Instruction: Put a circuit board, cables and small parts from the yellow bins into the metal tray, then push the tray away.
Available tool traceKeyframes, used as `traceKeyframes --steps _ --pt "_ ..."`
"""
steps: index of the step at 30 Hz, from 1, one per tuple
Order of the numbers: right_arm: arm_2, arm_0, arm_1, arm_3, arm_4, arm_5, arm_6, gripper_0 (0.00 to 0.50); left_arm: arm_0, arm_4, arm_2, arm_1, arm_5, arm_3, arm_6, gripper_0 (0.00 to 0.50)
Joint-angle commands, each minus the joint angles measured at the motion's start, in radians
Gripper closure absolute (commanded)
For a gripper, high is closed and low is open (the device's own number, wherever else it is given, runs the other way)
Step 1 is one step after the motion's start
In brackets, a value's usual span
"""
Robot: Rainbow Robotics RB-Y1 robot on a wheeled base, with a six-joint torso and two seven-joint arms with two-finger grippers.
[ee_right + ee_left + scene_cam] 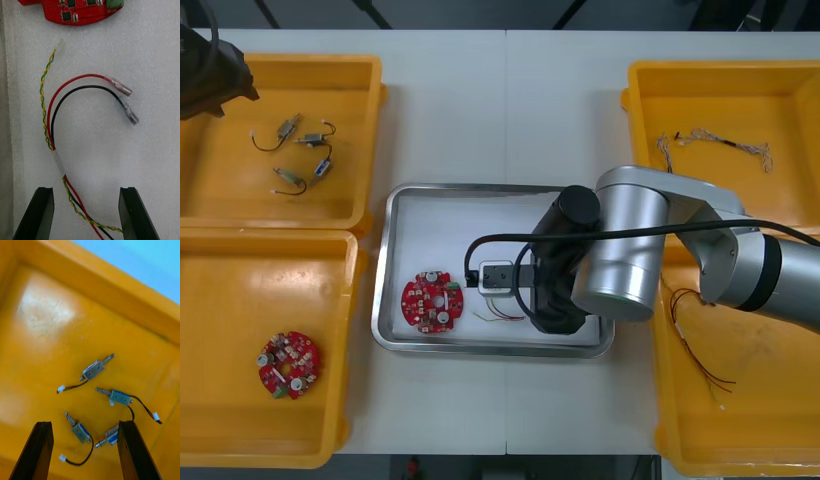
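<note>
The right gripper (86, 191) hangs over the metal tray (395, 262), which sits in the middle of the tabletop (510, 100) between the yellow bins (280, 90). Its fingers (37, 210) stand wide apart and hold nothing.

The cable (56, 157) lies flat on the tray's white lining, in the gap between them. Its long axis runs from between the fingers straight away toward the red circuit board (71, 13), which lies just past its far end. A white sleeve binds the strands a little ahead of the fingertips. From there a yellow-and-green twisted pair carries on nearly straight to a small clear plug close to the board. A red and a black strand arch over sideways and end in sleeved metal tips pointing away from the twisted pair. Behind the sleeve the strands slant across the gap, and the twisted pair reaches the inner side of one finger.

In the front view the board lies in the tray's near left part, with the cable just to its right.

The left gripper (85, 425) hovers over the far left bin, fingers wide open and empty, above four small metal parts (93, 370) on the bin's floor.
</note>
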Motion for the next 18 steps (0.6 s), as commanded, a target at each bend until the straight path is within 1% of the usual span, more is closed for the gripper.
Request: traceKeyframes --steps 1,5,12,15,18 --pt "-0.12 0.005 0.001 -0.057 -0.071 0.089 -0.055 0.0 -0.052 -0.038 -0.044 -0.005 -0.119 0.036 -0.216 0.0" --pt "-0.192 0.005 -0.019 -0.087 -0.134 0.137 -0.136 0.0 -0.065 -0.04 -0.045 -0.019 -0.207 0.08 -0.29 0.0" --pt "-0.297 0.005 -0.085 -0.16 -0.194 0.197 -0.34 0.0 -0.075 -0.049 -0.045 -0.077 -0.322 0.16 -0.393 0.0" --pt "-0.346 0.005 -0.111 -0.176 -0.219 0.24 -0.429 0.0 -0.074 -0.069 -0.045 -0.1 -0.348 0.189 -0.447 0.0" --pt "-0.401 0.005 -0.136 -0.176 -0.256 0.269 -0.507 0.0 -0.074 -0.07 -0.047 -0.116 -0.351 0.214 -0.503 0.0"
